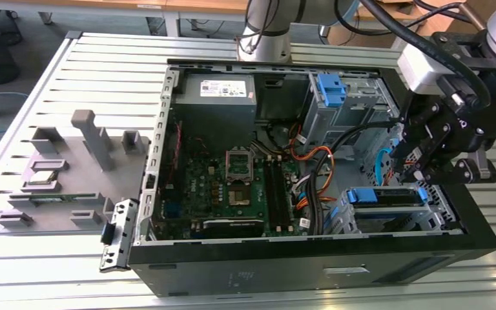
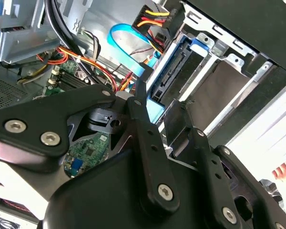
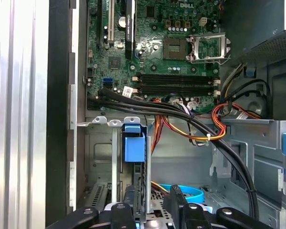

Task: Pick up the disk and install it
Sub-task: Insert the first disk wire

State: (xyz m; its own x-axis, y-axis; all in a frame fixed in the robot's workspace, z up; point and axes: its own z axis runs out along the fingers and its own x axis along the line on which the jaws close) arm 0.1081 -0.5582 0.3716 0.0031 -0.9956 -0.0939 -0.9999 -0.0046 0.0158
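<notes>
The disk (image 1: 387, 197) lies flat in the metal drive cage (image 1: 438, 219) at the corner of the open computer case on the exterior view's right. A blue bracket rail runs along its edge. In the second wrist view the disk (image 2: 178, 71) shows its dark connector edge inside the cage. In the first wrist view its blue bracket tab (image 3: 134, 145) stands between the cage rails. My gripper (image 1: 416, 173) hovers just above the end of the disk nearest the case wall. Its black fingers are spread, and both wrist views show the gripper (image 2: 156, 107) (image 3: 152, 193) open and gripping nothing.
Inside the case are the motherboard (image 1: 230, 187), the grey power-supply box (image 1: 217, 90), a second blue bracket (image 1: 330, 87) in the far bay, and orange and black cables (image 1: 317, 161) beside the cage. A grey fixture block (image 1: 67, 168) sits on the slatted table at the exterior view's left.
</notes>
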